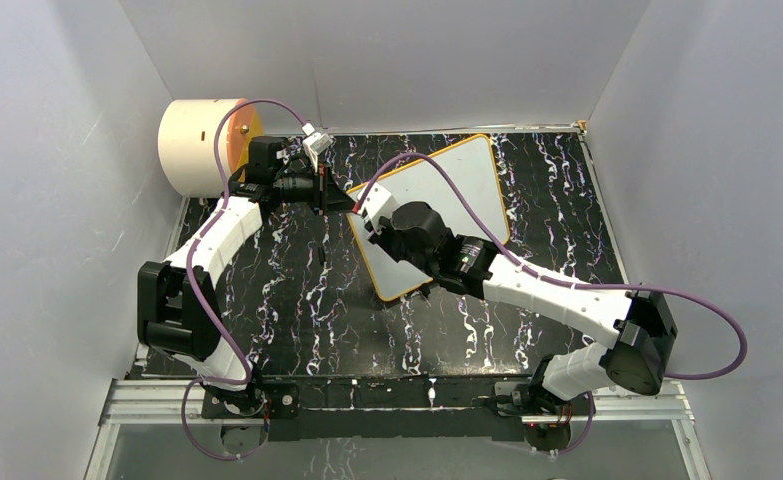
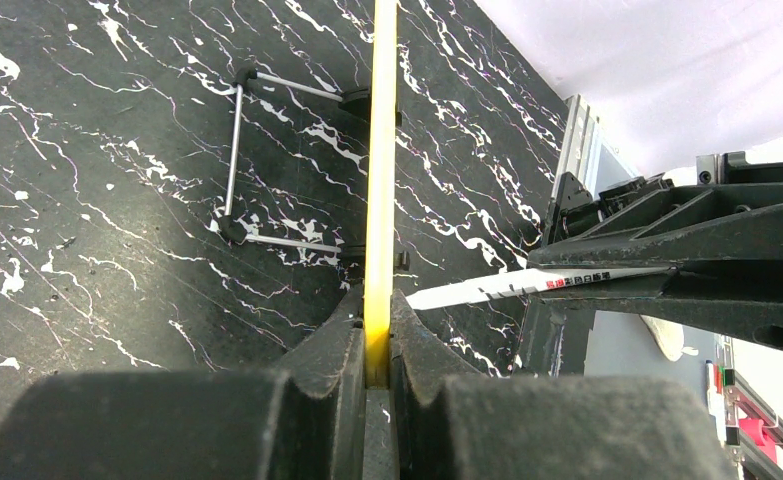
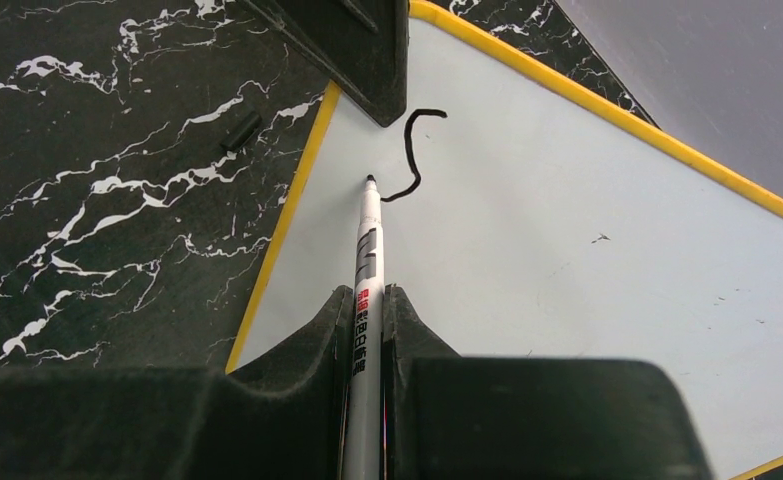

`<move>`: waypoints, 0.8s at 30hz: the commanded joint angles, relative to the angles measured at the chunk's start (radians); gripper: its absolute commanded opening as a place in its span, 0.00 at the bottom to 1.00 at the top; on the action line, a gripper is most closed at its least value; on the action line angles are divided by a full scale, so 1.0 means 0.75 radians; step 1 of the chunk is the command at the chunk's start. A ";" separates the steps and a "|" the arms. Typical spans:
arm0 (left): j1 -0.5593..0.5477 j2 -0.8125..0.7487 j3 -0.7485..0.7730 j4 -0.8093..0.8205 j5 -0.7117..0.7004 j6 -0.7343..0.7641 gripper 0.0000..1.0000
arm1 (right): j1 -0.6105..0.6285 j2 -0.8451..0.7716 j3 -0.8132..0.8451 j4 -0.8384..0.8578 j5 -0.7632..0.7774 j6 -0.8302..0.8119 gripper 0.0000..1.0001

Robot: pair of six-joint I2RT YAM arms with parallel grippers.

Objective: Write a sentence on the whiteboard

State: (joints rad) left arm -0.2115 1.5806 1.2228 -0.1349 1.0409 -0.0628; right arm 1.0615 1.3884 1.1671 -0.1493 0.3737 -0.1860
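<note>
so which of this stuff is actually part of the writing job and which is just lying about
In the job:
whiteboard, its edge clamped by the left gripper
marker, held by the right gripper, tip at a black stroke

Lying about:
cream cylinder with an orange face, far left, untouched

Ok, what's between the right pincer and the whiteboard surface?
A marker, clamped in the right pincer, bridges it: tip at the whiteboard beside a short black stroke. The right wrist view shows it.
</note>
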 commanded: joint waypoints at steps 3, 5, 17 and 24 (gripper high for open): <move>-0.006 -0.042 -0.031 -0.041 0.002 0.053 0.00 | 0.001 -0.040 0.039 0.103 -0.015 0.014 0.00; -0.006 -0.042 -0.033 -0.041 -0.001 0.051 0.00 | 0.002 -0.064 0.027 0.104 0.003 0.013 0.00; -0.004 -0.044 -0.032 -0.040 -0.003 0.051 0.00 | 0.002 -0.088 -0.004 0.131 0.153 -0.004 0.00; -0.004 -0.044 -0.032 -0.039 0.000 0.051 0.00 | 0.002 -0.057 0.003 0.130 0.136 -0.004 0.00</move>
State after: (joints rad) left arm -0.2115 1.5803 1.2217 -0.1326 1.0409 -0.0631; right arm 1.0615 1.3472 1.1648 -0.1085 0.4587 -0.1875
